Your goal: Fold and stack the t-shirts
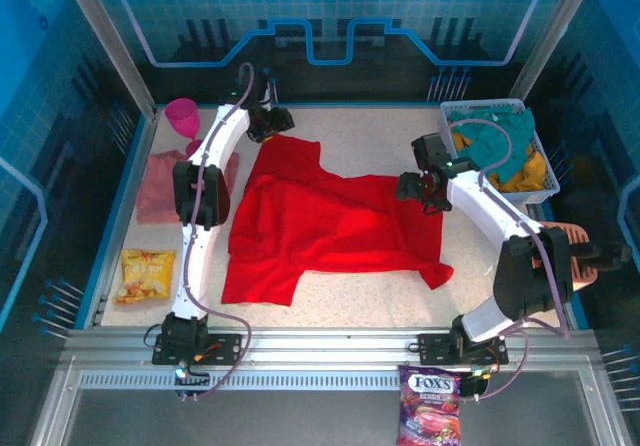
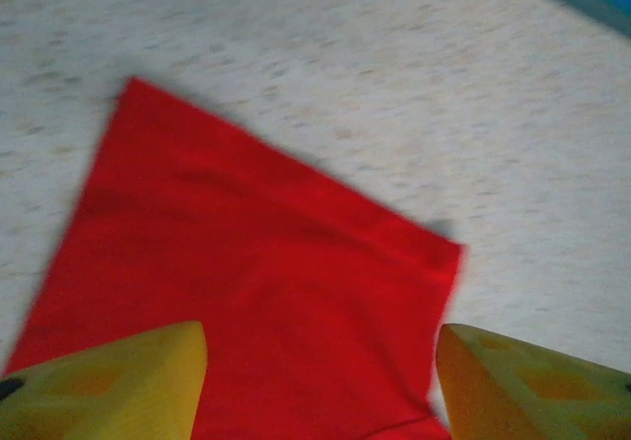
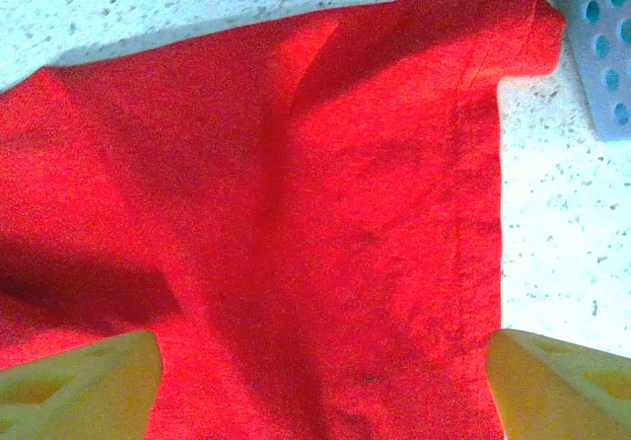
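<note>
top external: red shirt [image 1: 320, 221] lies spread mid-counter [image 1: 380, 136], pink shirt [image 1: 160, 186] bunched at left. left claw [image 1: 272, 121] and right claw [image 1: 415, 186] both gape over its edges, holding nothing, though the left wrist view is blurry. step looks like laying flat; next calls for pinching edges to fold.

Robot lab cell: aluminium-railed table [image 1: 360, 136] inside blue-lit panel walls [image 1: 400, 6].

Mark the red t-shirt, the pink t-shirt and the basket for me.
red t-shirt [image 1: 330, 221], top external view, middle of its body.
pink t-shirt [image 1: 155, 191], top external view, middle of the visible cloth.
basket [image 1: 485, 103], top external view, far rim.
</note>
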### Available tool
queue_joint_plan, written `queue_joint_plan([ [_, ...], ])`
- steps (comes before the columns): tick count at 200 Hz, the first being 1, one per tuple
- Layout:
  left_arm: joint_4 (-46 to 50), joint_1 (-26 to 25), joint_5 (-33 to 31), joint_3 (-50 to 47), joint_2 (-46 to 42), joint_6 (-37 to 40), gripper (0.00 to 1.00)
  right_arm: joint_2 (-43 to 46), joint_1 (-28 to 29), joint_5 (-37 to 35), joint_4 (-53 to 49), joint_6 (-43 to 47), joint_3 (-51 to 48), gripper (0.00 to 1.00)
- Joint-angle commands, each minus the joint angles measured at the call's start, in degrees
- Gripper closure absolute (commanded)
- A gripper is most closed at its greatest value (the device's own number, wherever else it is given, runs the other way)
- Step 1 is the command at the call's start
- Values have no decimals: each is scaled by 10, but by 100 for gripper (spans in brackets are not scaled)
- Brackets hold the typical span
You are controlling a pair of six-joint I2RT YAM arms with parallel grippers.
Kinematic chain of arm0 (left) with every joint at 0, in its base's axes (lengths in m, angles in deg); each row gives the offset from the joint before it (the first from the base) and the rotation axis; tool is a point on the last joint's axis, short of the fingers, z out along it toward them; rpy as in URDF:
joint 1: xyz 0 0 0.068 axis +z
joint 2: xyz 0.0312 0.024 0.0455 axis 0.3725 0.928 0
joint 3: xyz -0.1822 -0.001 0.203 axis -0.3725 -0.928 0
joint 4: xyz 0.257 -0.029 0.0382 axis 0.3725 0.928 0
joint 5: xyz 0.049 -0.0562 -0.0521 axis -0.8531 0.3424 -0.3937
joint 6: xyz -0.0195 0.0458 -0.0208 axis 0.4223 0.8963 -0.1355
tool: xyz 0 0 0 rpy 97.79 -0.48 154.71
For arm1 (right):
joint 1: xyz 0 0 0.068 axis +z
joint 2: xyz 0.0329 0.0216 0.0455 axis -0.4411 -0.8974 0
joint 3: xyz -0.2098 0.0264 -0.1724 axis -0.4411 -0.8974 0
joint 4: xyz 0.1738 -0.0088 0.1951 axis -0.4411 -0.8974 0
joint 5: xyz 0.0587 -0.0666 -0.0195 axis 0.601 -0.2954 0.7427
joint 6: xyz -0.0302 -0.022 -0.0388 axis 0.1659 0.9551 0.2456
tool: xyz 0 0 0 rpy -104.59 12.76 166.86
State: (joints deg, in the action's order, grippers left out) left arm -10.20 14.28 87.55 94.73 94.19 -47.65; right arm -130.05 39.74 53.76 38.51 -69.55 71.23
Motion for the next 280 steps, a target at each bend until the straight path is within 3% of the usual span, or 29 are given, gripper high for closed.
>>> queue_joint_plan([
  [1,63,4,-97,-18,6,72,33,-29,-33,3,-12,20,30,13],
  [72,97,-13,-114,3,49,108,32,-193,-47,30,-32,23,165,15],
  [125,104,-32,-115,20,84,103,36,-146,-46,65,-11,19,116,17],
  [143,100,-33,-109,19,93,93,45,-121,-46,78,-3,16,93,18],
  [206,22,-19,-60,57,87,23,99,-37,-45,97,7,9,14,22],
  [244,-109,3,11,31,39,-52,100,9,-42,101,11,4,-29,23],
  [280,-275,31,68,-59,-16,-138,100,40,-35,94,12,-1,-62,25],
])
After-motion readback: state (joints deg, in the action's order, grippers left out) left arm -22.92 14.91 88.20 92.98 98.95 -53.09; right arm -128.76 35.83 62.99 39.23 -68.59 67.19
